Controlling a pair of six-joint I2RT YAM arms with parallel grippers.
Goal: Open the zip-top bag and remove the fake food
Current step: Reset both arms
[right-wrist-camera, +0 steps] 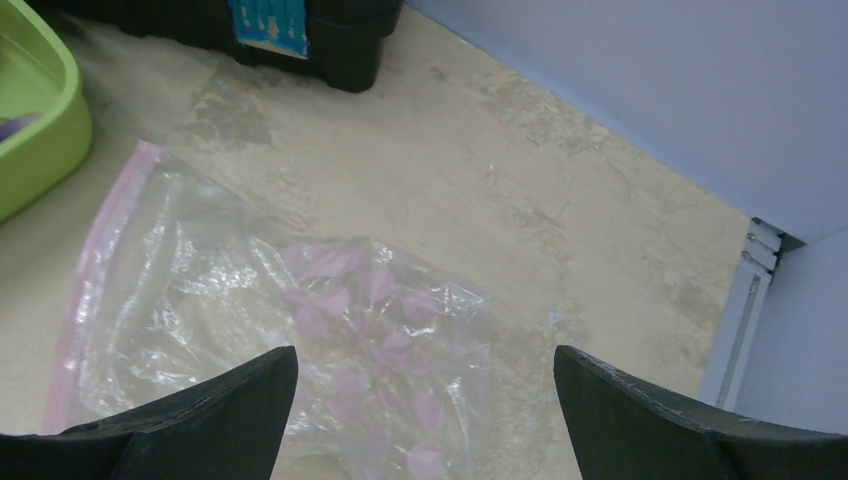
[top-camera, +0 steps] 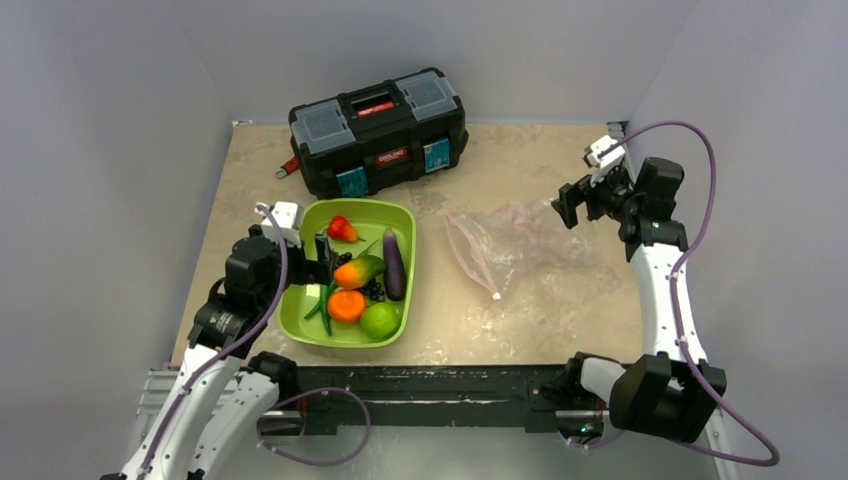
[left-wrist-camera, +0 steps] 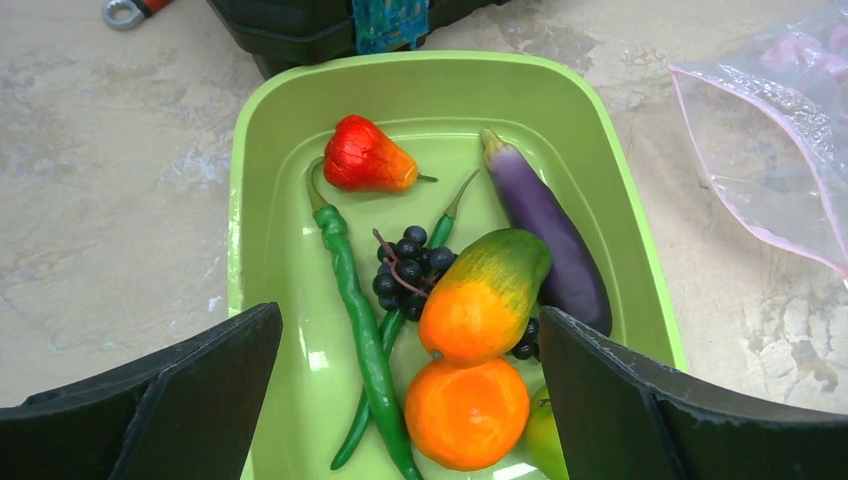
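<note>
The zip-top bag [top-camera: 510,245] lies flat and empty on the table, its pink zip strip [top-camera: 468,255] toward the tray; it also shows in the right wrist view as the clear bag [right-wrist-camera: 300,330]. The fake food lies in the lime-green tray [top-camera: 400,215]: red pepper, eggplant [left-wrist-camera: 550,230], mango [left-wrist-camera: 485,295], orange [left-wrist-camera: 465,410], lime [top-camera: 379,320], bean pods [left-wrist-camera: 355,310], dark berries [left-wrist-camera: 410,260]. My left gripper [left-wrist-camera: 410,395] hovers open above the tray's left side, holding nothing. My right gripper [right-wrist-camera: 425,400] is open above the bag's far right part, empty.
A black toolbox [top-camera: 378,130] stands at the back, behind the tray. A small red-handled tool [top-camera: 288,167] lies to its left. Grey walls close in on both sides, and the table's right edge [right-wrist-camera: 745,300] runs close to my right gripper.
</note>
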